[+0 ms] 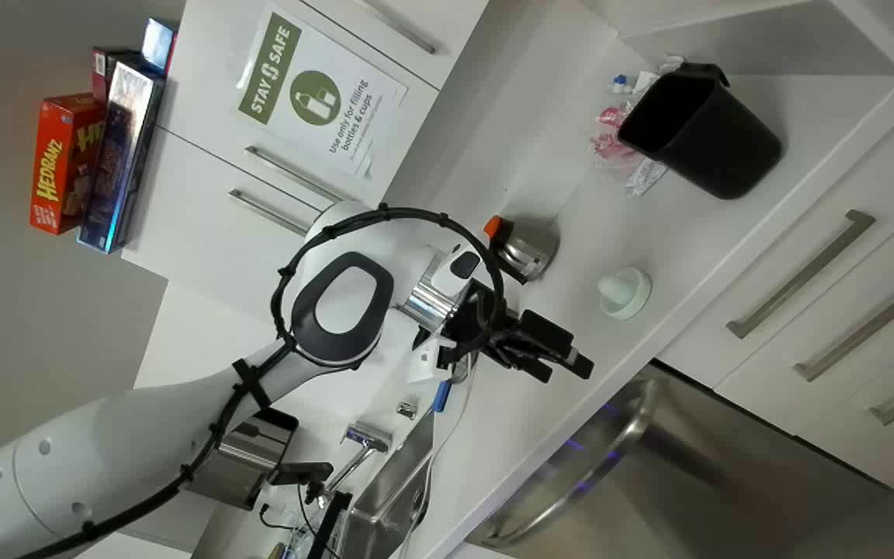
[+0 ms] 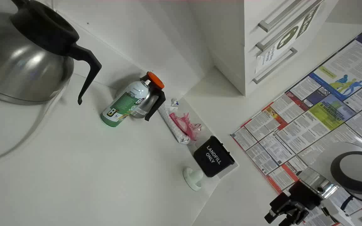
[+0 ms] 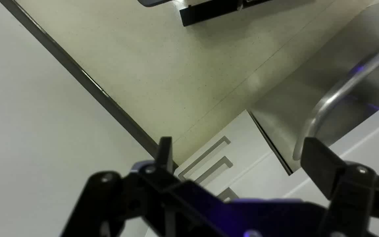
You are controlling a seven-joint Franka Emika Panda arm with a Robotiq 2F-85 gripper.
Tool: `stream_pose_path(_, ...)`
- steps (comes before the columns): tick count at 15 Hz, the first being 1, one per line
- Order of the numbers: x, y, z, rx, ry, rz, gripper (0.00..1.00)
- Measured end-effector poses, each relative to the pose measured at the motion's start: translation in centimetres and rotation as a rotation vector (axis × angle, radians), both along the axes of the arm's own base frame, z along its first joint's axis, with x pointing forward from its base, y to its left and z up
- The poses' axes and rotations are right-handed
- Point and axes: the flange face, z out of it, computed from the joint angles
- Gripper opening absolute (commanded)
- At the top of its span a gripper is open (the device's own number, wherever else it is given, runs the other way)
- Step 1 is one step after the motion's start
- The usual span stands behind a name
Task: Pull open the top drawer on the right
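Note:
The top drawer (image 1: 893,190) is the flat white front just under the counter edge, at the right of an exterior view. It looks shut, and its wood interior does not show. Its silver bar handle (image 1: 802,274) runs parallel to the counter. In the wrist view the top drawer (image 3: 265,177) lies beyond the jaws, its handle (image 3: 228,193) partly hidden by the gripper. My gripper (image 1: 567,373) is in the air near the counter, apart from the handle. Its fingers are wide apart and empty in the wrist view (image 3: 239,154). It also shows in an exterior view (image 2: 277,219), where the drawer is out of view.
Deeper drawers with like handles (image 1: 870,322) lie below. A steel appliance (image 1: 695,466) with a curved bar handle adjoins them. On the counter (image 1: 540,404) stand a black bin (image 1: 734,147), an orange-topped steel jug (image 1: 528,247) and a pale round object (image 1: 624,293).

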Motion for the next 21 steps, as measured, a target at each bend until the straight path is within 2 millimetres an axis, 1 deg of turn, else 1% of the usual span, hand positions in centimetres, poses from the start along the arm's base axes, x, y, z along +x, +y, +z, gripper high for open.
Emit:
stream_pose_path(8,0.0,0.0,0.0,0.002,-0.001,-0.002,1.00)
stream_pose_path(10,0.1,-0.6,0.2,0.036,-0.034,-0.040,1.00)
stream_pose_path(12,0.0,-2.5,0.6,0.092,-0.096,-0.099,1.00)
stream_pose_path(16,-0.6,-8.5,0.5,0.237,-0.211,-0.176,1.00)
stream_pose_path(18,-0.4,-11.2,-0.2,0.309,-0.272,-0.185,1.00)
stream_pose_path(21,1.3,-13.7,-2.6,0.404,-0.354,-0.167,1.00)
